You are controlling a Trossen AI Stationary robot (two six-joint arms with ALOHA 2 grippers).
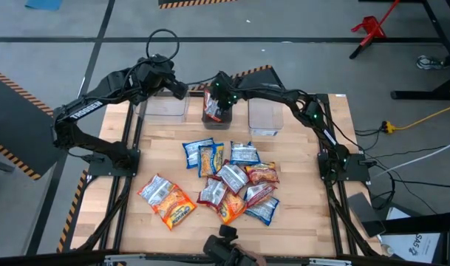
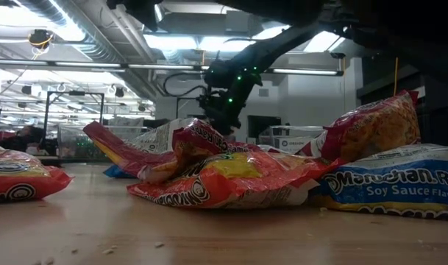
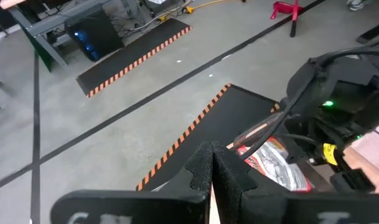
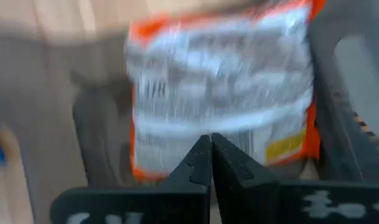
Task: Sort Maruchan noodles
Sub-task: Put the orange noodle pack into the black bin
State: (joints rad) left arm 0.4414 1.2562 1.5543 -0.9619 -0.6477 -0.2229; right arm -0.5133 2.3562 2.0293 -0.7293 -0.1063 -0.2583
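Bins [image 1: 263, 118]: three in a row along the table's [image 1: 298, 222] far edge.
Middle bin [image 1: 214, 111]: holds packets.
Packets [image 1: 232, 181]: clustered mid-table, two [image 1: 165, 199] apart at left.
Right gripper [image 1: 223, 94]: above middle bin.

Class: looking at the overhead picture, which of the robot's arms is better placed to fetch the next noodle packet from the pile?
Probably the right. Its hand hangs shut over the middle bin, directly behind the pile of packets. The left hand, also shut, sits by the left bin, farther off.

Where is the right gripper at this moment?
In the high view, the right gripper is at the far edge of the table, over the middle clear bin, where a red-and-silver packet lies just below its shut jaws.
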